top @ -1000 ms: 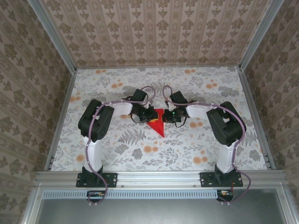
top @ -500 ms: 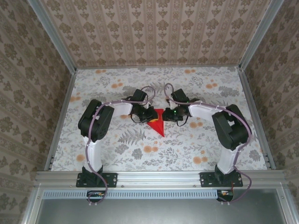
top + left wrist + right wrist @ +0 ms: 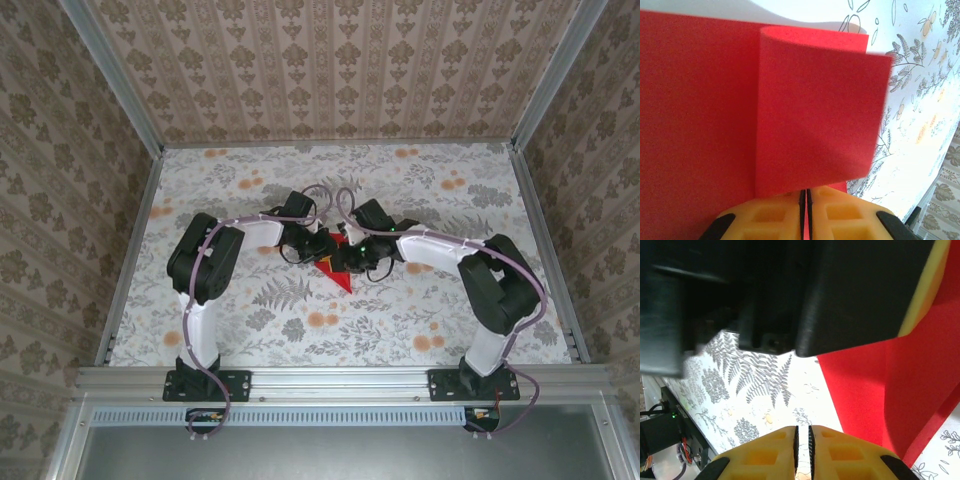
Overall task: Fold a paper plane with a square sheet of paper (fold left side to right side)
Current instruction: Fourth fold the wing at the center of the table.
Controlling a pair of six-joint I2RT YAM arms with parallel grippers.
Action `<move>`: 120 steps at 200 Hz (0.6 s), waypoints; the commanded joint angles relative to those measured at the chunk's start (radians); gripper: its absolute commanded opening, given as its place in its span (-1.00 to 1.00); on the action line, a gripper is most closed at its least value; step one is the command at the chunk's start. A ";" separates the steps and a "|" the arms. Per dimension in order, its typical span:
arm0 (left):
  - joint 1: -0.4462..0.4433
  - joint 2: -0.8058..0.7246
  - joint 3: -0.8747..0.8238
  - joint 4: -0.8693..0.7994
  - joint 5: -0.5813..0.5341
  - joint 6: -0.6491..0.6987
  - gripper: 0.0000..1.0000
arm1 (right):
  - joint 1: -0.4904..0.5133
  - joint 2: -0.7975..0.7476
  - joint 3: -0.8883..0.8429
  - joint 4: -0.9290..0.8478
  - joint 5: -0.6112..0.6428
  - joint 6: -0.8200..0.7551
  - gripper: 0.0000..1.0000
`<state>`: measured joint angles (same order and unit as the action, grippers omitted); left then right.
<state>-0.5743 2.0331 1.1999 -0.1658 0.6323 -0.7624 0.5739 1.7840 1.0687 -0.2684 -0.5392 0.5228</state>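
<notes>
The square sheet of paper [image 3: 340,277] is bright red and lies mid-table, partly folded, its near point showing between the two arms. In the left wrist view one flap [image 3: 820,110] curls up and over the flat part [image 3: 695,110]. My left gripper [image 3: 806,192] is shut on the paper's edge, red showing in the slit between its yellow fingers; from above it sits at the paper's left [image 3: 320,250]. My right gripper [image 3: 352,260] hovers over the paper's right side. Its jaws [image 3: 802,430] stand almost together with only tablecloth behind the slit, and the red paper [image 3: 865,390] lies to their right.
The floral tablecloth [image 3: 400,320] covers the table, with printed orange flowers [image 3: 322,320] near the front. Patterned walls and a metal frame [image 3: 130,250] enclose it. In the right wrist view the left gripper's black body [image 3: 855,290] looms close above the right fingers.
The right gripper has moved left over the red paper, close beside the left gripper, and hides more of the sheet. The left arm has stayed put.
</notes>
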 commanded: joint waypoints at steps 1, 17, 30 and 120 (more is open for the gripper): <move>0.008 0.031 -0.029 -0.061 -0.051 0.027 -0.74 | -0.005 0.033 0.006 -0.030 -0.005 0.000 -0.68; 0.009 0.031 -0.029 -0.060 -0.052 0.028 -0.74 | -0.003 0.049 0.004 -0.047 -0.001 -0.012 -0.68; 0.009 0.031 -0.029 -0.061 -0.053 0.028 -0.74 | 0.000 0.057 -0.003 -0.061 0.005 -0.019 -0.68; 0.013 0.032 -0.025 -0.065 -0.055 0.032 -0.74 | 0.001 0.063 -0.059 -0.067 0.025 -0.021 -0.67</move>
<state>-0.5735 2.0331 1.1999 -0.1661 0.6323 -0.7620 0.5724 1.8286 1.0317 -0.2962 -0.5308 0.5186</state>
